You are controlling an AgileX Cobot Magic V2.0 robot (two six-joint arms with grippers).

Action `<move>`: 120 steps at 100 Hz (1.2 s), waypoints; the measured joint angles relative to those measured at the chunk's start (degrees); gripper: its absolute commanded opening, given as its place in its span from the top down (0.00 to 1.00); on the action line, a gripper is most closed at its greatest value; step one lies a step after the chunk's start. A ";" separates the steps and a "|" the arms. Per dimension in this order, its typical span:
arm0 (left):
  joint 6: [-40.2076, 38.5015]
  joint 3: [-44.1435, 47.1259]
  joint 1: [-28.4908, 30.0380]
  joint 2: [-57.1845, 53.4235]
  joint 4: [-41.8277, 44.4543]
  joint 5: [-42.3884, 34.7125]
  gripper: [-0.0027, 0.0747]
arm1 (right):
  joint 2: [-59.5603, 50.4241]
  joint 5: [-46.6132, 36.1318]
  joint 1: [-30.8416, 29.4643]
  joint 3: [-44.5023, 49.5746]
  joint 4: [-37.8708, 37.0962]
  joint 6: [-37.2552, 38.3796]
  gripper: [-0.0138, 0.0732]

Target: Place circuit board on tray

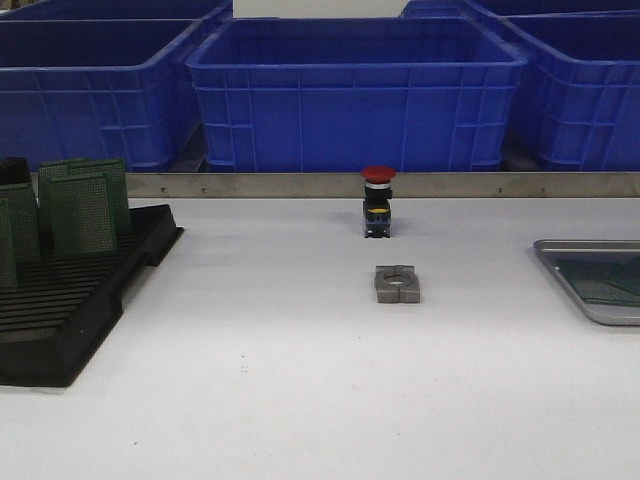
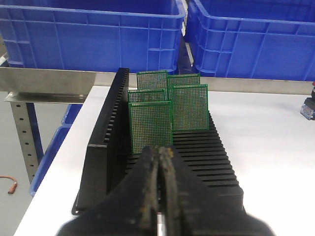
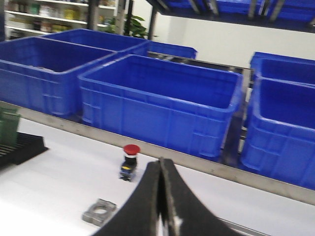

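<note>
Several green circuit boards [image 2: 150, 124] stand upright in the slots of a black rack [image 2: 206, 162]; they also show at the left of the front view [image 1: 82, 205]. A silver-grey tray [image 1: 600, 305] lies at the right edge of the table with a green board [image 1: 600, 280] flat in it. My left gripper [image 2: 160, 150] is shut and empty, just in front of the nearest standing board. My right gripper [image 3: 160, 162] is shut and empty, held above the table. Neither gripper shows in the front view.
A red-capped push button [image 1: 378, 200] stands mid-table, with a grey metal block [image 1: 397, 283] in front of it; both also show in the right wrist view, the button [image 3: 130, 161] and the block [image 3: 99, 211]. Big blue bins [image 1: 355, 90] line the back behind a metal rail [image 1: 300, 185].
</note>
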 measured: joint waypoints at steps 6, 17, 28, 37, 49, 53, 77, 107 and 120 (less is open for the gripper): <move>0.00 -0.04 0.00 0.00 0.00 0.00 0.99 | 0.00 -1.29 -1.61 1.02 -6.46 6.53 0.91; 0.00 0.00 0.00 0.00 0.00 0.00 0.99 | 0.00 -4.32 -4.66 3.28 -25.41 26.10 0.91; 0.00 -0.04 0.00 0.00 0.00 0.00 0.99 | 0.00 -8.75 -7.78 7.45 -45.82 47.39 0.91; 0.00 -0.04 0.00 0.00 0.00 0.00 0.99 | -0.83 -9.42 -10.77 10.65 -57.94 61.62 0.91; 0.00 -0.04 0.00 0.00 0.00 0.00 0.99 | -5.33 -5.17 -12.95 11.34 -64.62 68.38 0.91; 0.00 0.00 0.00 0.00 0.00 0.00 0.99 | -6.85 -4.32 -13.19 11.34 -65.48 69.28 0.91; 0.00 -0.04 0.00 0.00 0.00 0.03 0.99 | -7.89 -0.59 -13.31 11.34 -66.13 70.39 0.91; 0.00 -0.04 0.00 0.00 0.00 0.03 0.99 | -7.94 -0.12 -13.31 11.34 -66.23 70.52 0.91; 0.00 -0.04 0.00 0.00 0.00 0.03 0.99 | -7.94 -0.12 -13.31 11.34 -66.23 70.52 0.91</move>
